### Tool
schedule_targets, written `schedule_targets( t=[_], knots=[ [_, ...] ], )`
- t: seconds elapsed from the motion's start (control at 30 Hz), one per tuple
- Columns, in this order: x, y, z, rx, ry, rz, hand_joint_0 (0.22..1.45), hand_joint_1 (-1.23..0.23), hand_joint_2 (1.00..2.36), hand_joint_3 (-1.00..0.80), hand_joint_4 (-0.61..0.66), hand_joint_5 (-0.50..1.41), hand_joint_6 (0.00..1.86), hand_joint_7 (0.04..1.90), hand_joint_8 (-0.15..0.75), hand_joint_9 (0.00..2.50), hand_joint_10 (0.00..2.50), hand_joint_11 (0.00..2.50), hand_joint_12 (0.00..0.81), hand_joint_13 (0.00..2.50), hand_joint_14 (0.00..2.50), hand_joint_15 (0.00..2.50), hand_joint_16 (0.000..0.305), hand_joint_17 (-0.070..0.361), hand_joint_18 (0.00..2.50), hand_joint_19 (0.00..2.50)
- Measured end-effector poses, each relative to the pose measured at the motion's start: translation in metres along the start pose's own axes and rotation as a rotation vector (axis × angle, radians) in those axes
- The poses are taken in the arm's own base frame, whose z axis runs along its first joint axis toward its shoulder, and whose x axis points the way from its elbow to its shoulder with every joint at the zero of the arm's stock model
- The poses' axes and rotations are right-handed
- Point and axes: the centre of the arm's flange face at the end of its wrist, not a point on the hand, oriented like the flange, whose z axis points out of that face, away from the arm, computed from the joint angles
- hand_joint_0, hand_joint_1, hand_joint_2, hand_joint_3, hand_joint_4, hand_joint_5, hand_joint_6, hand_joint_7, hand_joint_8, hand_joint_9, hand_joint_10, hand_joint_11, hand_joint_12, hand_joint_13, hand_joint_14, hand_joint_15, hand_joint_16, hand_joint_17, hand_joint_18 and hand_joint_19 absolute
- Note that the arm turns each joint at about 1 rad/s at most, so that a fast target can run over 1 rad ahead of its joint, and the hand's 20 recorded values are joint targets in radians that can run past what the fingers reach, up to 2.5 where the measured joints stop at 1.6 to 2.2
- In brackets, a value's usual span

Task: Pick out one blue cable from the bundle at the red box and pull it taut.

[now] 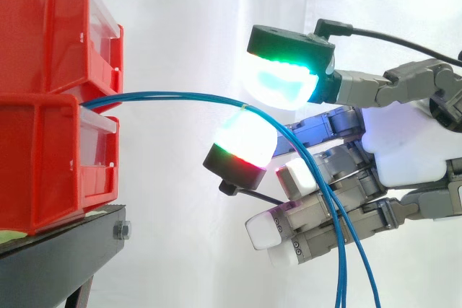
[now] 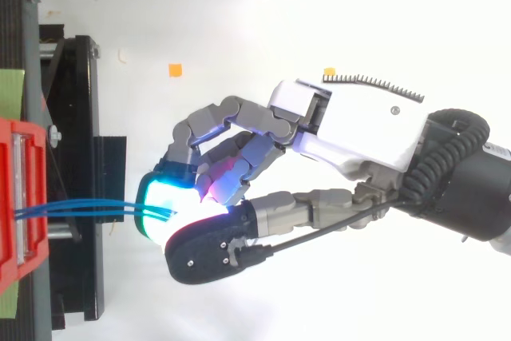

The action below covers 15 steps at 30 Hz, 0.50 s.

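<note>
Find a black stand [image 1: 58, 265], bolt [image 1: 122, 231] at its corner, before a white curtain [image 1: 180, 27]. Spot two orange squares [image 2: 175, 69] [image 2: 329, 72] well apart.

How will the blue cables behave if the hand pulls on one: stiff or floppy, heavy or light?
Probably floppy: the blue cables arc out from the red bins and droop past the hand. Likely light, being thin. The smooth sheath may slip.

We see thin blue cables [image 1: 166, 96] running close together out of the gap between two stacked red boxes [image 1: 43, 156] on the left. They arch rightward, pass between two glowing pads [image 1: 278, 84] of the hand [image 1: 404, 142], then hang steeply down past the lower edge.
</note>
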Motion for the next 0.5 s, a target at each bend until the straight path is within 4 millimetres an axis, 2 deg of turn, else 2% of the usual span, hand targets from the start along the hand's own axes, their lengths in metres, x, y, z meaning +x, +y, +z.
schedule_targets(
  t=[0.27,0.33,0.5],
  knots=[
    [0.0000,0.0005,-0.0001,-0.001,0.001,0.000,0.62,-0.74,1.01,-0.32,0.05,-0.13,0.92,1.03,0.303,1.13,0.02,0.67,0.176,0.84,0.01,0.37,0.017,0.039,0.41,0.49],
    [0.0000,0.0005,-0.0001,-0.001,0.001,0.000,0.64,-0.81,1.01,-0.28,0.05,-0.13,0.92,1.04,0.307,1.13,0.02,0.67,0.177,0.84,0.01,0.37,0.017,0.038,0.42,0.48],
    [-0.0001,0.0006,-0.0001,-0.001,0.000,0.001,0.71,-0.86,1.01,-0.33,-0.03,-0.14,0.93,1.07,0.297,1.10,0.02,0.67,0.177,0.84,0.01,0.37,0.017,0.038,0.44,0.46]
  ],
)
